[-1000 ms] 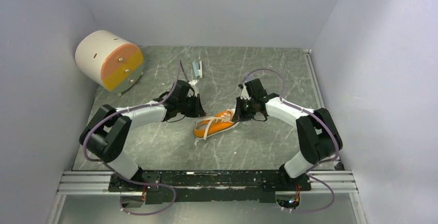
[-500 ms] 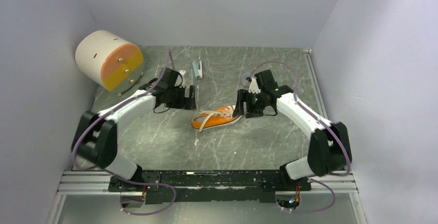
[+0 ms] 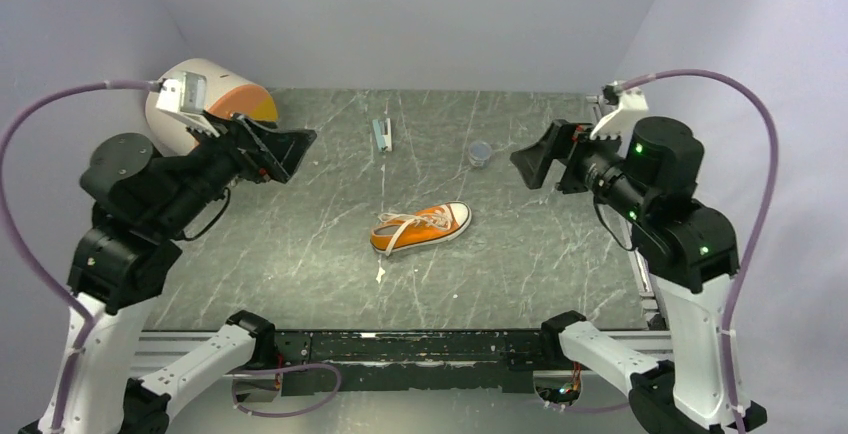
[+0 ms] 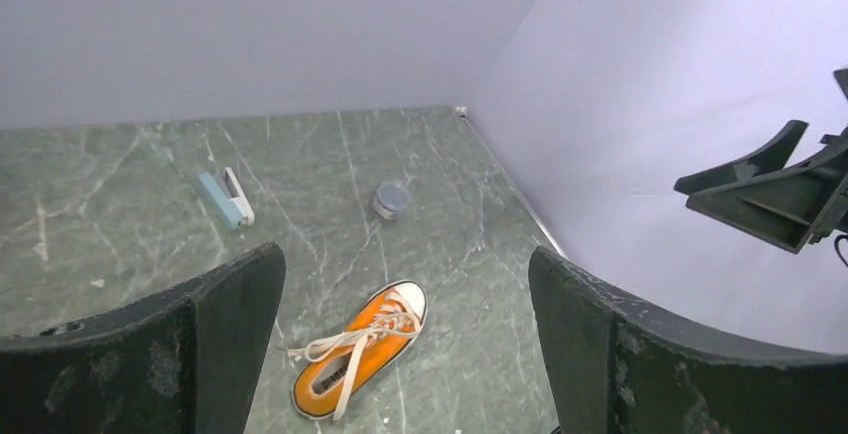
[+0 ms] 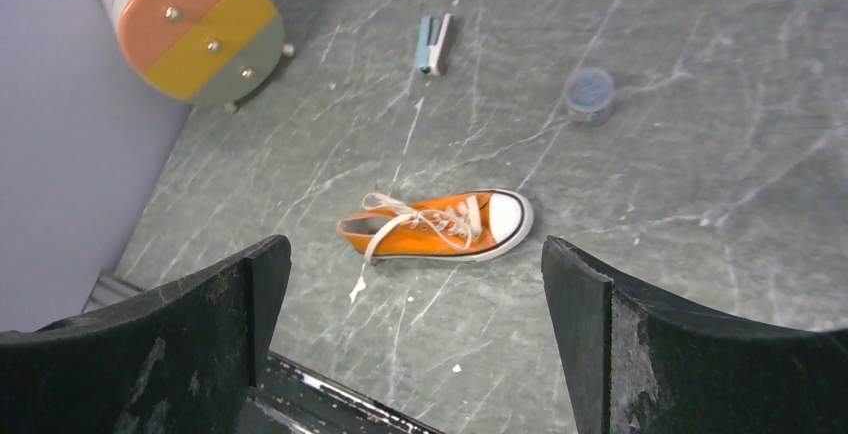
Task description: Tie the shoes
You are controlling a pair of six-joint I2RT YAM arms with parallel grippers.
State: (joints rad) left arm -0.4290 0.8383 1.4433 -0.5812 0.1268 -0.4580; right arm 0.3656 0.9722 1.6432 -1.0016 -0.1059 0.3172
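left fingers (image 4: 215, 339) were spread wide, raised, empty | right fingers (image 5: 600, 334) same | orange shoe (image 3: 422, 229) lay upright mid-bench (image 3: 300, 254), well apart from both, toe toward my right, white laces (image 3: 397, 232) trailing

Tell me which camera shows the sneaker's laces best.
Right wrist: the sneaker lies largest and unblocked between the fingers, with the laces clear and one end trailing onto the table. Left wrist shows it from above, near the frame's bottom edge. Top external shows it small and distant.
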